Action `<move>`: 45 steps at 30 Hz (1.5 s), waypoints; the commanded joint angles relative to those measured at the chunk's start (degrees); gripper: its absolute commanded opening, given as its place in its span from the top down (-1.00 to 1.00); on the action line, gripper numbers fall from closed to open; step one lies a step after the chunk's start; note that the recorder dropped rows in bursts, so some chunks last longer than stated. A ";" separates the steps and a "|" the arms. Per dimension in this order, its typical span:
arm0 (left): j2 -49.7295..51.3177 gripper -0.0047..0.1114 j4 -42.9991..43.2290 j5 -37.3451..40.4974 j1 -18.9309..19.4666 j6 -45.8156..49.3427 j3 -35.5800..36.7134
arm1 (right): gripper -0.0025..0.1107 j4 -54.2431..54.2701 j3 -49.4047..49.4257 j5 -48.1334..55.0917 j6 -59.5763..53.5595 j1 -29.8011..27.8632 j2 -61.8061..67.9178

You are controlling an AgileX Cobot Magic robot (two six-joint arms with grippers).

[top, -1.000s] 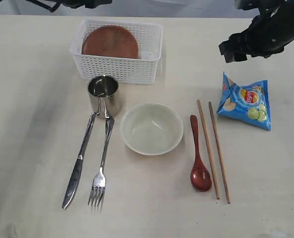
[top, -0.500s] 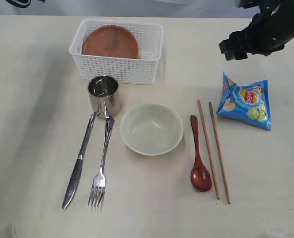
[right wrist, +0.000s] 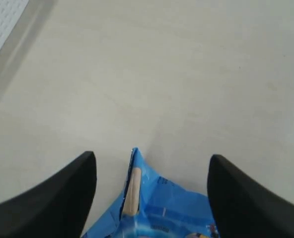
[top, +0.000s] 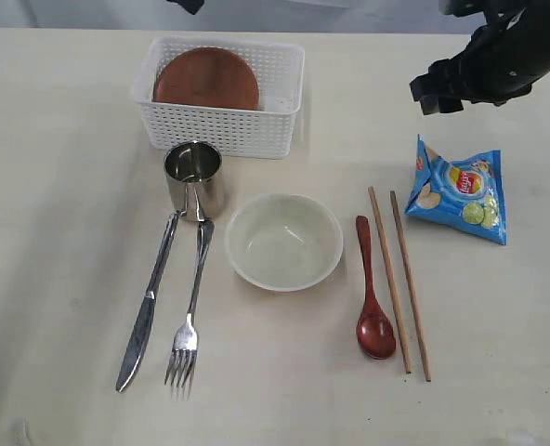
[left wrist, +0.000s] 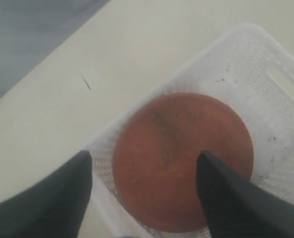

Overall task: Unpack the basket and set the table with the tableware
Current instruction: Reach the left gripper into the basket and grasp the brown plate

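Note:
The white basket (top: pixel 221 130) stands at the back of the table (top: pixel 61 204) with the reddish-brown plate (top: pixel 206 79) lying in it. In front of it are the steel cup (top: pixel 194 175), knife (top: pixel 147 307), fork (top: pixel 190 311), cream bowl (top: pixel 283 242), red spoon (top: pixel 372 295) and two chopsticks (top: pixel 401 283). My left gripper (left wrist: pixel 144 159) hangs open above the plate (left wrist: pixel 182 158) and the basket (left wrist: pixel 281 84), touching neither. Open and empty as well, my right gripper (top: pixel 435 95) (right wrist: pixel 152 161) hovers just behind the blue chip bag (top: pixel 461 190) (right wrist: pixel 159 213).
The chip bag lies at the right of the table, beside the chopsticks. Bare tabletop stretches to the left of the knife and along the front edge. Only a dark scrap of the left arm (top: pixel 187 5) shows at the exterior view's top edge.
The dark part of the left arm at the top edge has shifted sideways behind the basket. My right gripper stayed in place. Nothing on the table moved.

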 commanded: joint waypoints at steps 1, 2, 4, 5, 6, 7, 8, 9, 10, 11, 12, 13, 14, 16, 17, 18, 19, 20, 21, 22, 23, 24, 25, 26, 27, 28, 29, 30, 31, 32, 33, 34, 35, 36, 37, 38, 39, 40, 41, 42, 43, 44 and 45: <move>5.79 -0.09 0.83 6.72 0.22 -0.03 -6.61 | -0.12 0.45 0.21 0.46 -0.11 -0.34 -0.64; 6.95 -0.09 1.56 7.18 0.22 -0.03 -7.59 | -0.12 0.45 0.21 0.46 -0.11 -0.34 -0.64; 8.56 -0.09 2.05 7.19 0.22 -0.03 -8.51 | -0.12 0.45 0.21 0.46 -0.11 -0.34 -0.64; 9.22 -0.09 2.05 7.08 0.22 -0.03 -8.83 | -0.12 0.45 0.21 0.46 -0.11 -0.34 -0.64; 9.92 -0.09 2.05 7.10 0.22 -0.03 -8.86 | -0.12 0.45 0.21 0.46 -0.11 -0.34 -0.64; 10.25 -0.09 2.22 7.10 0.22 -0.03 -8.86 | -0.12 0.45 0.21 0.46 -0.11 -0.34 -0.64; 10.69 -0.09 2.41 7.10 0.22 -0.03 -8.86 | -0.12 0.45 0.21 0.46 -0.11 -0.34 -0.64; 11.03 -0.09 2.74 7.10 0.22 -0.03 -8.86 | -0.12 0.44 0.21 0.29 -0.11 -0.34 -0.64; 11.24 -0.09 3.21 6.73 0.22 -0.03 -8.86 | -0.12 0.44 0.21 0.26 -0.11 -0.34 -0.64; 11.52 -0.09 3.74 6.14 0.22 -0.03 -8.86 | -0.12 0.44 0.21 0.26 -0.11 -0.34 -0.64; 11.74 -0.09 4.26 5.60 0.22 -0.03 -8.86 | -0.12 0.44 0.21 0.26 -0.11 -0.34 -0.64; 11.93 -0.09 4.68 5.29 0.22 -0.03 -8.86 | -0.12 0.56 0.21 0.29 -0.11 -0.34 -0.64; 12.21 -0.09 4.96 4.64 0.22 -0.03 -8.86 | -0.12 0.69 0.21 0.29 -0.11 -0.34 -0.64; 12.53 -0.09 4.96 3.92 0.22 -0.28 -8.86 | -0.12 0.68 0.21 0.16 -0.11 -0.34 -0.64; 12.94 -0.09 4.96 3.01 0.22 -0.44 -8.86 | -0.12 0.68 0.21 -0.08 -0.11 -0.34 -0.64; 13.06 -0.09 4.96 2.49 0.22 -0.44 -8.86 | -0.12 0.68 0.21 -0.08 -0.11 -0.34 -0.64; 13.29 -0.09 4.96 2.23 0.22 -0.44 -8.86 | -0.12 0.68 0.21 -0.08 -0.11 -0.34 -0.64; 13.56 -0.09 4.96 2.13 0.22 -0.44 -8.86 | -0.12 0.68 0.21 -0.21 -0.11 -0.34 -0.64; 13.70 -0.09 5.08 2.00 0.22 -0.44 -8.86 | -0.12 0.68 0.21 -0.21 -0.11 -0.34 -0.64; 14.12 -0.09 5.30 1.99 0.22 -0.44 -8.86 | -0.12 0.68 0.21 -0.21 -0.11 -0.34 -0.64; 14.38 -0.09 5.61 1.99 0.22 -0.44 -8.86 | -0.12 0.68 0.21 -0.33 -0.11 -0.34 -0.64; 14.73 -0.09 6.08 1.99 0.22 -0.60 -8.86 | -0.12 0.68 0.21 -0.33 -0.11 -0.34 -0.64; 15.01 -0.09 6.56 1.80 0.22 -0.74 -8.86 | -0.12 0.68 0.21 -0.33 -0.11 -0.34 -0.64; 15.34 -0.09 7.06 1.59 0.22 -0.74 -8.86 | -0.12 0.68 0.21 -0.33 -0.11 -0.34 -0.64; 15.52 -0.09 7.22 1.33 0.22 -0.92 -8.86 | -0.12 0.68 0.21 -0.33 -0.11 -0.34 -0.64; 15.77 -0.09 7.34 1.07 0.22 -1.19 -8.86 | -0.12 0.68 0.21 -0.33 -0.11 -0.34 -0.64; 15.91 -0.09 7.34 1.07 0.22 -1.19 -8.86 | -0.12 0.68 0.21 -0.45 -0.11 -0.34 -0.64; 16.02 -0.09 7.34 0.83 0.22 -1.19 -8.86 | -0.12 0.68 0.21 -0.55 -0.11 -0.34 -0.64; 16.02 -0.09 7.34 0.69 0.22 -1.19 -8.86 | -0.12 0.68 0.21 -0.55 -0.11 -0.34 -0.64; 16.16 -0.09 7.34 0.72 0.22 -1.19 -8.86 | -0.12 0.68 0.21 -0.55 -0.11 -0.34 -0.64; 16.27 -0.09 7.34 0.59 0.22 -1.33 -8.86 | -0.12 0.68 0.21 -0.55 -0.11 -0.34 -0.64; 16.39 -0.09 7.34 0.70 0.22 -1.46 -8.86 | -0.12 0.68 0.21 -0.55 -0.11 -0.34 -0.64; 16.39 -0.09 7.34 0.85 0.22 -1.46 -8.86 | -0.12 0.68 0.21 -0.55 -0.11 -0.34 -0.64; 16.54 -0.09 7.34 0.84 0.22 -1.46 -8.86 | -0.12 0.68 0.21 -0.55 -0.11 -0.34 -0.64; 16.54 -0.09 7.34 0.84 0.22 -1.46 -8.86 | -0.12 0.68 0.21 -0.55 -0.11 -0.34 -0.64; 16.65 -0.08 7.34 0.84 0.22 -1.46 -8.86 | -0.12 0.68 0.21 -0.55 -0.11 -0.34 -0.64; 16.75 -0.08 7.34 0.84 0.22 -1.46 -8.86 | -0.12 0.68 0.21 -0.55 -0.11 -0.34 -0.64; 16.86 -0.08 7.34 1.01 0.22 -1.46 -8.86 | -0.12 0.68 0.21 -0.55 -0.11 -0.34 -0.64; 16.87 -0.08 7.34 1.09 0.22 -1.46 -8.86 | -0.12 0.68 0.21 -0.55 -0.11 -0.34 -0.64; 17.00 -0.08 7.34 1.06 0.22 -1.46 -8.86 | -0.12 0.68 0.21 -0.55 -0.11 -0.34 -0.64; 17.11 -0.08 7.22 1.17 0.22 -1.46 -8.86 | -0.12 0.68 0.21 -0.55 -0.11 -0.34 -0.64; 17.11 -0.08 7.11 1.11 0.22 -1.46 -8.86 | -0.12 0.68 0.21 -0.55 -0.11 -0.34 -0.64; 17.23 -0.08 7.12 1.11 0.22 -1.46 -8.86 | -0.12 0.68 0.21 -0.55 -0.11 -0.34 -0.64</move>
